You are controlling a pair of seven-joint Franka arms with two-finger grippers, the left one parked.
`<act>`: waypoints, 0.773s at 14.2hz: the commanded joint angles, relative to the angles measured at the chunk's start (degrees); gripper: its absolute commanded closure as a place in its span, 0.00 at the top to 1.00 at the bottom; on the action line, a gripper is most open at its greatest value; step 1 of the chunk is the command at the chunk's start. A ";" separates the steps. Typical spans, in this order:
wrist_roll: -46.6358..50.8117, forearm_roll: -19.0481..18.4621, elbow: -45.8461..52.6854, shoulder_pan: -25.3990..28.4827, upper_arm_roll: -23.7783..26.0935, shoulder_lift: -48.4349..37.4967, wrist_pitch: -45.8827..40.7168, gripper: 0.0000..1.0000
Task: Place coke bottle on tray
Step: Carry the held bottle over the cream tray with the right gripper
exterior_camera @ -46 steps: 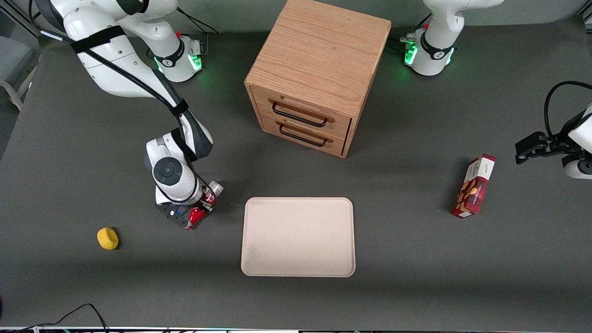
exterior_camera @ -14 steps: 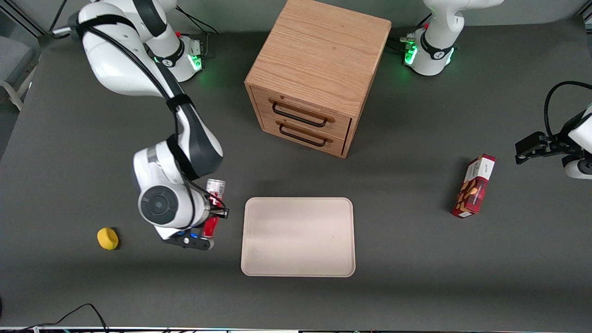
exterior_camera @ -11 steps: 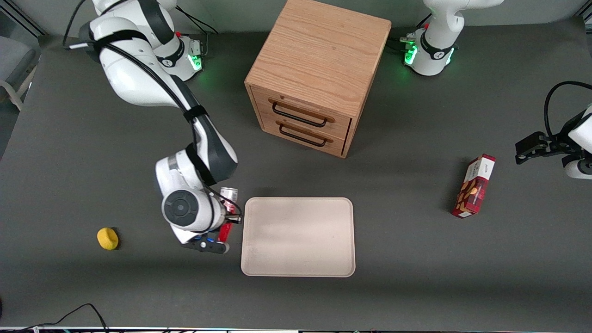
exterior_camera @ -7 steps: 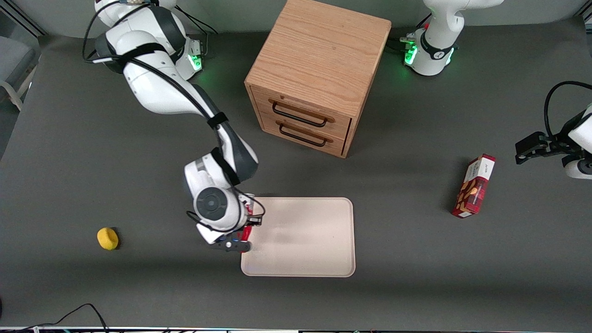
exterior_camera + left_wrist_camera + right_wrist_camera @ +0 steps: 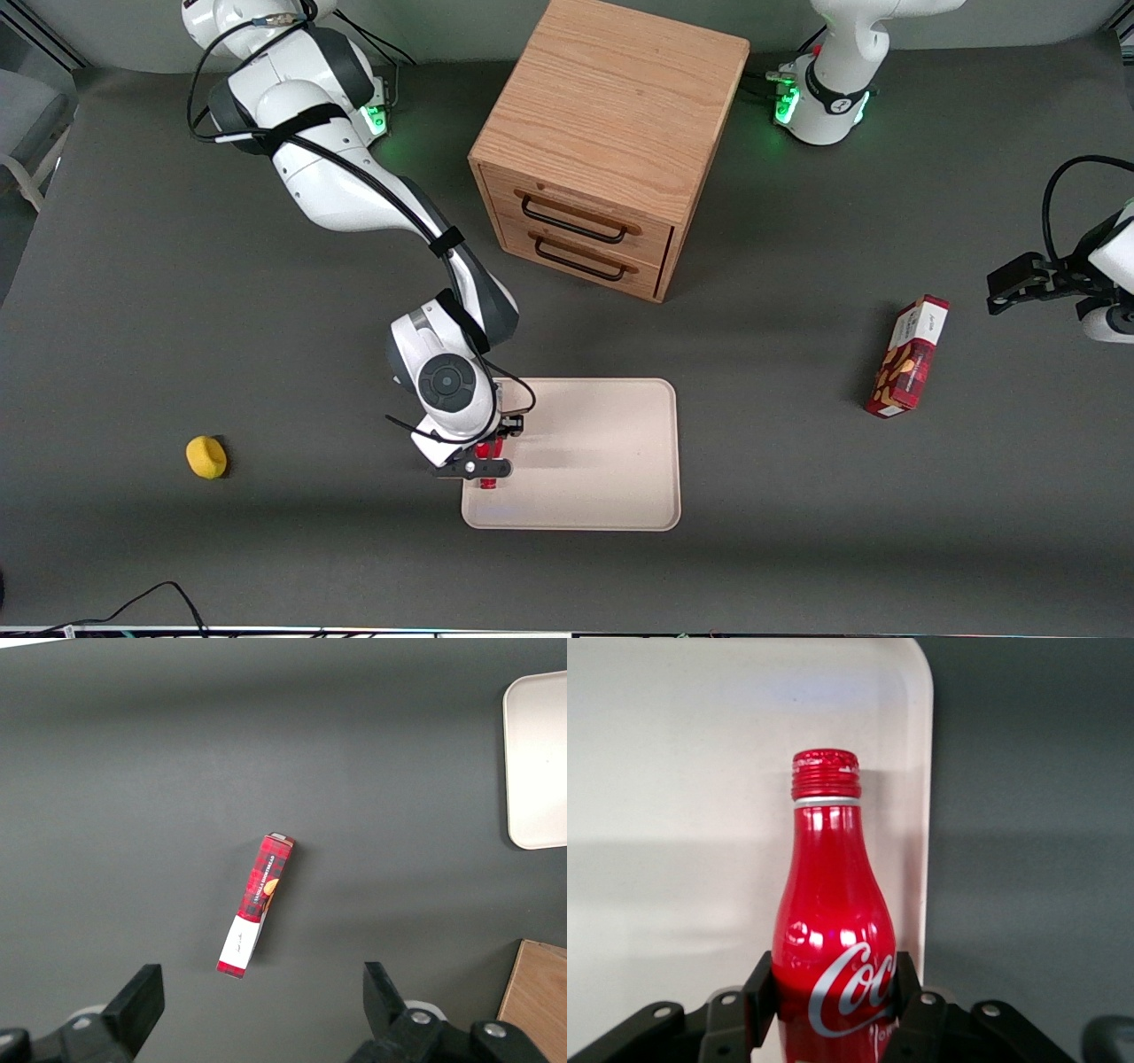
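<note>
hovered over the tray (image 5: 611, 461) near its working-arm edge: end effector (image 5: 483, 461), pinched on the coke bottle (image 5: 831, 930) around the lower body, fingers (image 5: 764, 988) pressed against both red flanks. carried lengthwise, cap pointing along the tray, body lying just inside the rim in the right wrist view.

could go wrong, as judged:
- released this close to the rim, could land half on the lip and tip off onto the counter (image 5: 177, 310).
- being round and smooth, could roll across the flat tray once let go on its side, with only the low rim to stop it.
- dropped from height rather than lowered, could bounce or skid.
- gripped on glossy curved metal, could slip in the fingers during any quick swing.

hard to make out:
- in the front view, mostly covered by the wrist; only a sliver of red seen below it.
- height above the tray not readable from either view; touching or apart, could not tell.
- bottle base cut off in the right wrist view.
- nearest tray corner hidden under the arm in the front view.

well clear of the work: wooden cabinet (image 5: 611, 142) farther from the front camera, snack box (image 5: 908, 357) toward the parked arm's end, yellow object (image 5: 206, 457) toward the working arm's end.
</note>
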 commanded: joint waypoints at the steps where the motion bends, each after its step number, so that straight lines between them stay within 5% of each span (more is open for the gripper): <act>1: -0.64 -0.79 2.48 -0.04 -0.08 0.91 -0.26 0.27; 2: -0.55 -0.96 2.48 0.13 -0.17 0.99 -0.26 0.87; 3: -0.11 -0.88 2.57 0.13 -0.86 0.91 -0.26 1.00; 11: 2.18 -0.79 2.39 0.05 -1.22 0.82 0.00 1.00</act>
